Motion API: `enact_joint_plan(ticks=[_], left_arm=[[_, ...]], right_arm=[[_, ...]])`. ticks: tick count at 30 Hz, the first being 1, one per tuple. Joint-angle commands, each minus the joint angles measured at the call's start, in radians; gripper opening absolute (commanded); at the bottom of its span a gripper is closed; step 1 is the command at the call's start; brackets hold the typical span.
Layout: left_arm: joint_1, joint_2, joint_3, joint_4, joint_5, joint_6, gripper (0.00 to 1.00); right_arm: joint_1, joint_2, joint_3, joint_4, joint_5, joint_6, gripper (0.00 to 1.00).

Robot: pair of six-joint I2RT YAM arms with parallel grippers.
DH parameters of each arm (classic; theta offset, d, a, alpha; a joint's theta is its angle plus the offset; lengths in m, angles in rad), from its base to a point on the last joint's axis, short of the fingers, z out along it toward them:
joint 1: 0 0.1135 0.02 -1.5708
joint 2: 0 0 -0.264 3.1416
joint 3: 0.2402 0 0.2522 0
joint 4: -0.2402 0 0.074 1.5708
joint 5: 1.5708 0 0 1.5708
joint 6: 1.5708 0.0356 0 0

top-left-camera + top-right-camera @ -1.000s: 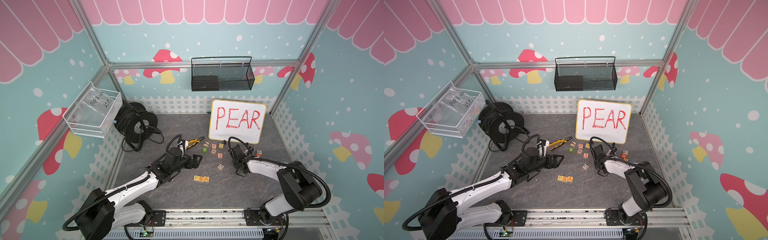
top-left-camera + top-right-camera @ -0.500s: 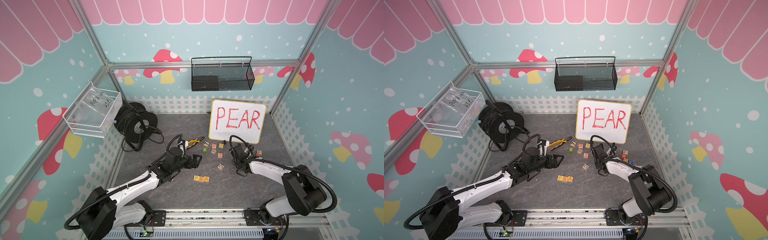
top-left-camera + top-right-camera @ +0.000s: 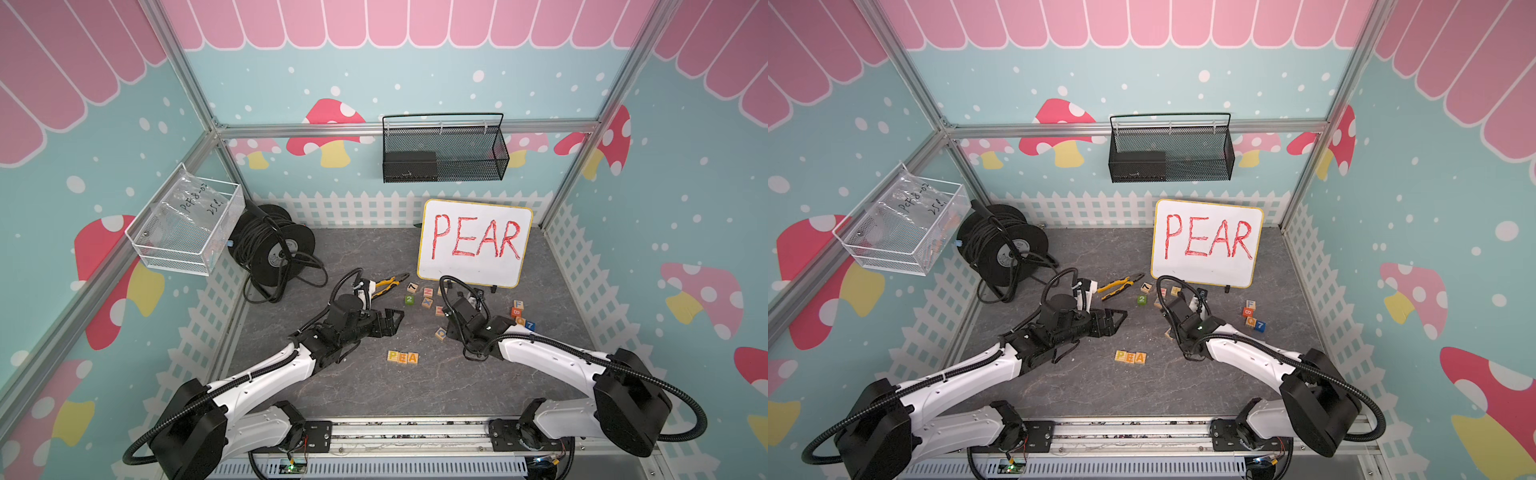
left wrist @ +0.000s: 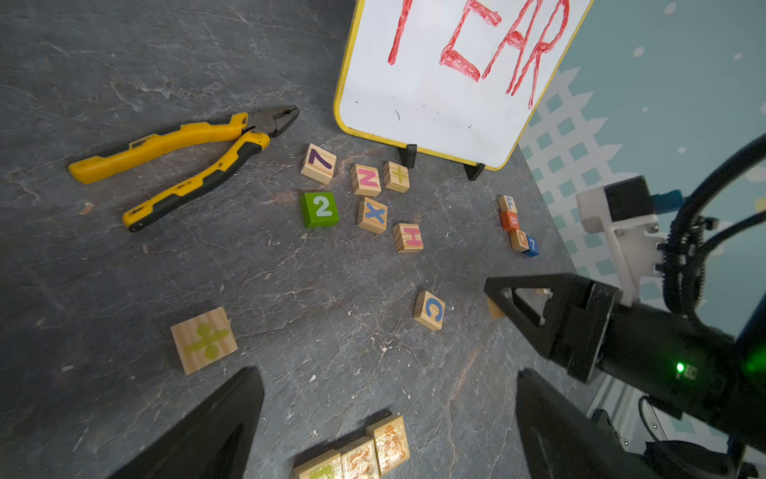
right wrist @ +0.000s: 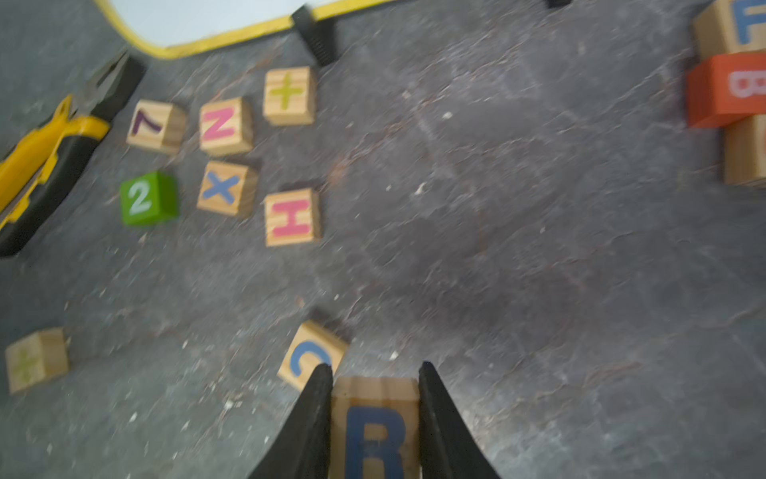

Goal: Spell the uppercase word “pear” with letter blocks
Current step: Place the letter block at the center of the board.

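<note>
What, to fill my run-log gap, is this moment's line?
row: wooden P-E-A blocks placed | right jaws: shut on wooden blue-R cube | left jaws: open, empty

Teal mushroom-print walls (image 3: pixel 415 83) — grey, stone-look floor (image 3: pixel 365 249).

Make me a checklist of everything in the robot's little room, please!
Surface: grey stone-look mat, dusty with small crumbs.
Job's things: P, E and A blocks in a touching row; R block between the right gripper fingers.
Clutter: yellow pliers, green 2 block, C block, other spare blocks, whiteboard reading PEAR.
Grippers: left gripper open, empty; right gripper shut on R block.
Cables: black cable reel with loose cord; black hoses along both arms.
Surroundings: black mesh basket on back wall, white wire basket on side wall.
</note>
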Motion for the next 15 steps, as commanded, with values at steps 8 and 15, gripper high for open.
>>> enact_joint_plan(ticks=[8,15], left_arm=[[0.006,-0.155,-0.016,-0.175,-0.131,-0.039,0.97],[0.006,-0.229,-0.026,-0.213,-0.153,-0.037,0.97]], right_arm=[[0.235,0.104,0.064,-0.077,0.002,0.120,0.25],[0.292,0.156,0.039,0.002,-0.024,0.152,0.26]])
